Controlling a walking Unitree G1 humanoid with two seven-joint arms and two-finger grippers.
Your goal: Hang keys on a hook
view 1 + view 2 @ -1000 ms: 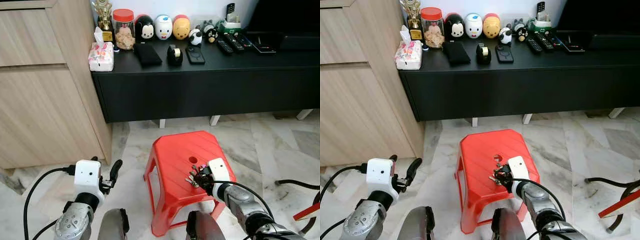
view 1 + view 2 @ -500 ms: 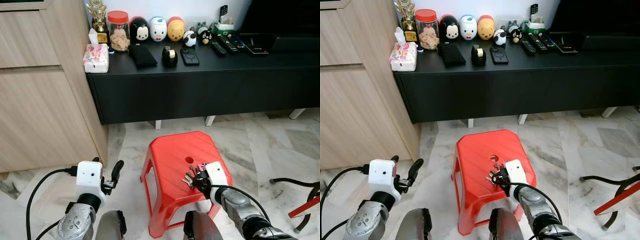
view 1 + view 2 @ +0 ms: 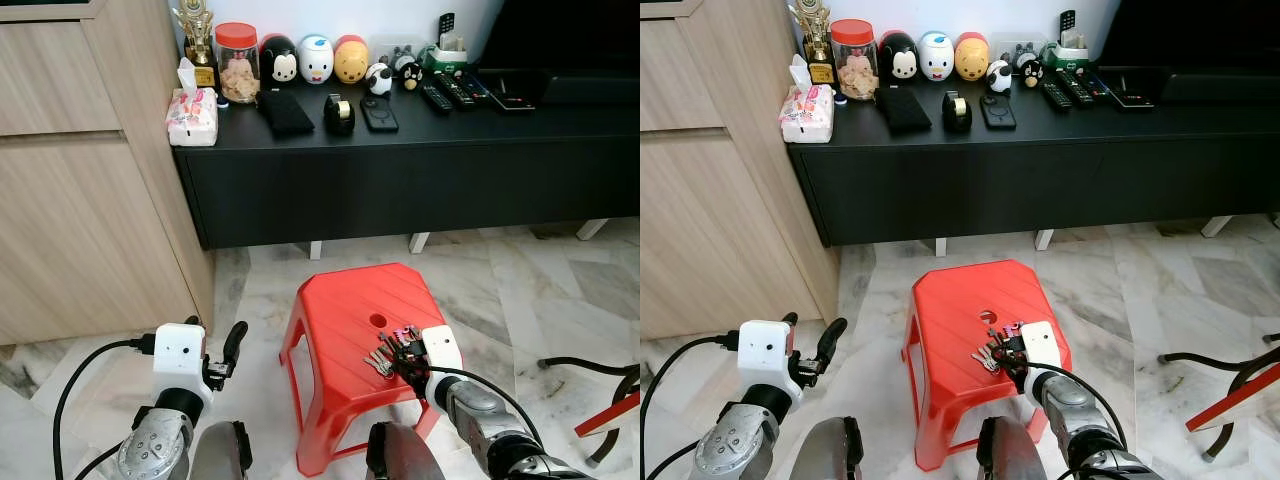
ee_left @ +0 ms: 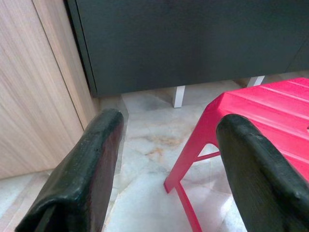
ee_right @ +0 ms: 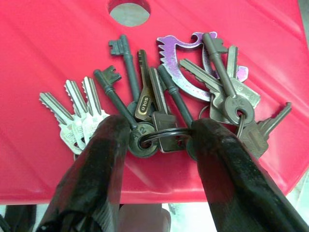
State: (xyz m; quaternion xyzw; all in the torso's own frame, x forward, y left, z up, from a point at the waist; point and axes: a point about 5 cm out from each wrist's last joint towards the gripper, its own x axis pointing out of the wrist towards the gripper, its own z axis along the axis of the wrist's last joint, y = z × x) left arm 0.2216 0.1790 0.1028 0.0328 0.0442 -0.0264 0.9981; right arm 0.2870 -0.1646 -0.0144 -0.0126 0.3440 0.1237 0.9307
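Since a moment ago, the right pincer (image 5: 157, 145) settled open around the bunch of keys (image 5: 159, 104) on the red stool (image 3: 345, 320); grasp comes next.

Red plastic stool (image 3: 350, 310) w/ round hole in top, standing on marble floor (image 3: 560, 290); bunch of metal keys (image 5: 159, 106) lies on its seat.
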